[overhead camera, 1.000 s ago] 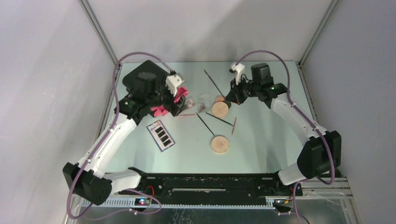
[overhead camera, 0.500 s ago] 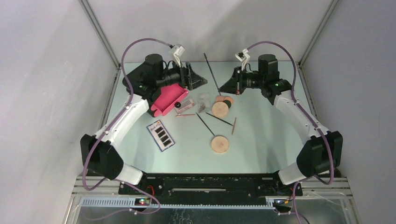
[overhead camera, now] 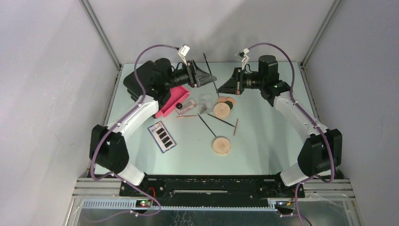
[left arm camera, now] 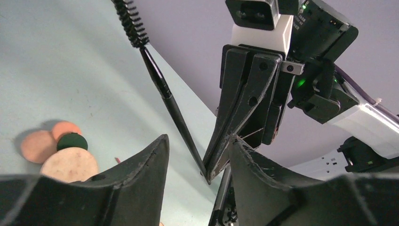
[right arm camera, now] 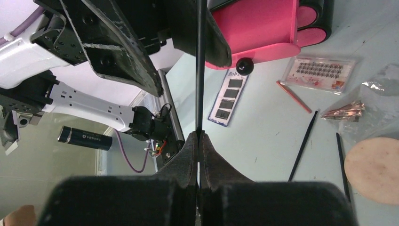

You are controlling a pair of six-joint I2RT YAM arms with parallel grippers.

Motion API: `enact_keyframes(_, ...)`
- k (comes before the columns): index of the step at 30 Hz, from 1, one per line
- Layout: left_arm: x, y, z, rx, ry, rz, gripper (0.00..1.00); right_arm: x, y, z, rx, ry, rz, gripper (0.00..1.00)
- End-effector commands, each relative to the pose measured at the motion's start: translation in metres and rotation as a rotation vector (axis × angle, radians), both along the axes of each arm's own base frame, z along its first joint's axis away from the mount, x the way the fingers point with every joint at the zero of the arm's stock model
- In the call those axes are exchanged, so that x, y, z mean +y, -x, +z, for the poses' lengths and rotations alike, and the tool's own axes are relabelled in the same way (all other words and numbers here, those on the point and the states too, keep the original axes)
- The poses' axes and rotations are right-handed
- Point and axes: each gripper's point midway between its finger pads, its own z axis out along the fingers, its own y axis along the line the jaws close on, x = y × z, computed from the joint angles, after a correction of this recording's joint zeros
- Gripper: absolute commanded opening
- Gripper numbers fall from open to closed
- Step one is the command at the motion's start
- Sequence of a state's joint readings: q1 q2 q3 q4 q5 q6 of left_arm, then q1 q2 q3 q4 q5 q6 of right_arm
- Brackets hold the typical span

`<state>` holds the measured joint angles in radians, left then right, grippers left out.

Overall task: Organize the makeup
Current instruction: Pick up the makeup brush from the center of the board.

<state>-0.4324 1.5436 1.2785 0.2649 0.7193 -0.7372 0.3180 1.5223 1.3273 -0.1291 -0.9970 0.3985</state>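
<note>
My right gripper (overhead camera: 220, 89) is shut on the lower end of a thin black brush stick (overhead camera: 210, 71) and holds it above the table; the grip shows in the right wrist view (right arm camera: 198, 137). My left gripper (overhead camera: 211, 78) is open and raised, facing the right one. In the left wrist view its gripper (left arm camera: 197, 157) has the stick (left arm camera: 162, 89) and the right gripper's tip between its fingers, without contact. On the table lie two tan discs (overhead camera: 221, 109) (overhead camera: 221, 145), a peach round (overhead camera: 221, 100), a dark-green round (overhead camera: 229, 104), black sticks (overhead camera: 207, 125), pink sticks (overhead camera: 187, 116), a palette (overhead camera: 162, 136) and a clear packet (overhead camera: 187, 104).
The black box (overhead camera: 143, 77) stands at the back left with one pink drawer (overhead camera: 175, 100) pulled out and hanging open toward the packet. A crumpled clear foil wrapper (overhead camera: 204, 100) lies beside the packet. Grey walls enclose the table on three sides.
The right gripper has lifted the black brush stick off the table. The left gripper has left the box and swung up and right to face it. The pink drawer now stands pulled out.
</note>
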Motion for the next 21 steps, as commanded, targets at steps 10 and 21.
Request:
enact_keyframes(10,-0.011,0.006,-0.002,0.017,0.037,-0.046,0.02,0.001,0.002,0.002,-0.017,-0.021,0.015,0.0)
enact_keyframes(21,0.101,-0.001,-0.084,-0.037,-0.753,0.082,0.0,-0.039,0.004,-0.019,-0.254,0.184,-0.016,0.55)
